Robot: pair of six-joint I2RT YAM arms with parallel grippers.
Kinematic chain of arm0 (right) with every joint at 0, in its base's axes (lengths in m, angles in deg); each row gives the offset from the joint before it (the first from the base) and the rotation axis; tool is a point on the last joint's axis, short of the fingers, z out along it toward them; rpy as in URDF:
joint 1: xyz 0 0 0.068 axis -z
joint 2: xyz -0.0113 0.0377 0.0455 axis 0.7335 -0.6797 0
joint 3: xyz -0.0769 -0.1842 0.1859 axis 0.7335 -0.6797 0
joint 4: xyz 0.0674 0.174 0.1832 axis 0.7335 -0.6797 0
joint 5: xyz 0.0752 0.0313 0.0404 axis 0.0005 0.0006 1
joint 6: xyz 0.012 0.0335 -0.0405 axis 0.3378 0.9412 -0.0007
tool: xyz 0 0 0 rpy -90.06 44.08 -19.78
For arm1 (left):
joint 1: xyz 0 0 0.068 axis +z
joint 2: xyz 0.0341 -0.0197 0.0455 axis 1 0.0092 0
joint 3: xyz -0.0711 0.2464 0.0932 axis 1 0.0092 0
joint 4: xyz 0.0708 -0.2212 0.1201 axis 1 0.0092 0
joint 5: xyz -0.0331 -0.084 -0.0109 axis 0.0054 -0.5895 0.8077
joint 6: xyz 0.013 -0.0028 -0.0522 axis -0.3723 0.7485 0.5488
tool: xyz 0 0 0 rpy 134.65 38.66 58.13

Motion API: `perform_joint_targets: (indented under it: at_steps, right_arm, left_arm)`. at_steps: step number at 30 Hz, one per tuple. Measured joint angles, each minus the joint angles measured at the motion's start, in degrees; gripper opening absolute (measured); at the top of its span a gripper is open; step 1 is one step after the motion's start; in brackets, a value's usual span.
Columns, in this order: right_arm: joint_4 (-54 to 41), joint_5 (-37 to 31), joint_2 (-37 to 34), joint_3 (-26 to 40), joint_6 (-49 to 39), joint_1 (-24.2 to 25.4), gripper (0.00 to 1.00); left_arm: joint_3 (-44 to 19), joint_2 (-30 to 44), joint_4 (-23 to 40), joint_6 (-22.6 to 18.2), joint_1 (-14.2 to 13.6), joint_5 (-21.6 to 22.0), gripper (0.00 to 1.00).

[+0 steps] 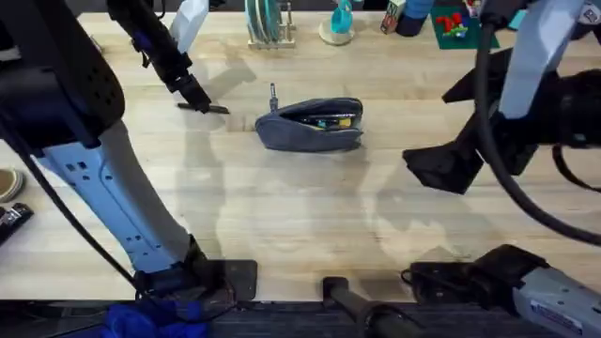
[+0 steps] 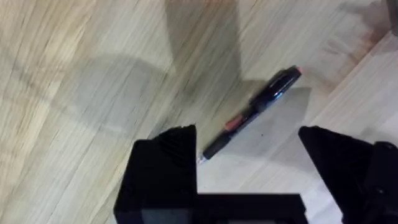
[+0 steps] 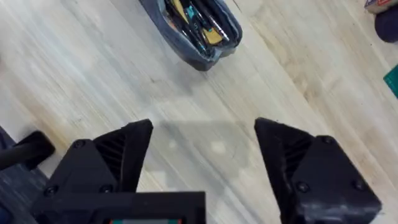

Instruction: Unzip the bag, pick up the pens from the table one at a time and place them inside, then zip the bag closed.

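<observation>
Bag [image 1: 311, 125]: lies unzipped near the middle of the counter [image 1: 282, 216], toward its far edge, pens and other items visible inside. A black pen [image 2: 252, 115] lies on the counter left of the bag, between the wide-open fingers of the left tool [image 2: 249, 168]. For a clean pick, the tool should descend squarely, with the barrel centred crosswise between the fingers, and close near the pen's middle. The right tool [image 3: 202, 158], also spread wide, hovers nearer the front edge. The left wrist view shows the pen's alignment; the overhead view shows the route to the bag.
</observation>
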Motion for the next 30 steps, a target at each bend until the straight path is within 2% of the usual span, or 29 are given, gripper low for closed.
perform_joint_targets:
  at_steps: [8,15,21,24,25,28,30]
  right_arm:
    - [0.0,0.0,0.0,0.0,0.0,0.0,0.996]
    - [0.0,0.0,0.0,0.0,0.0,0.0,0.996]
    - [0.4,0.0,0.0,0.0,0.0,0.0,0.995]
    - [0.4,0.0,0.0,0.0,0.0,0.0,0.995]
    - [0.4,0.0,0.0,0.0,0.0,0.0,0.995]
    - [0.4,0.0,0.0,0.0,0.0,0.0,0.996]
    - [0.4,0.0,0.0,0.0,0.0,0.0,0.996]
  left_arm:
    - [0.3,0.0,-0.2,-0.3,0.0,-1.0,0.995]
    - [6.0,0.0,-2.2,-0.5,0.0,-1.1,0.995]
    - [6.7,-0.3,-3.4,-0.6,0.0,-1.1,0.986]
    - [6.8,-0.3,-3.9,-0.7,0.0,-1.1,0.918]
    - [6.8,-0.3,-4.3,-0.6,0.0,-1.1,0.833]
    - [6.8,-0.3,-4.5,-0.7,0.0,-1.1,0.698]
    - [7.1,-0.3,-4.5,-0.8,0.0,-1.1,0.508]
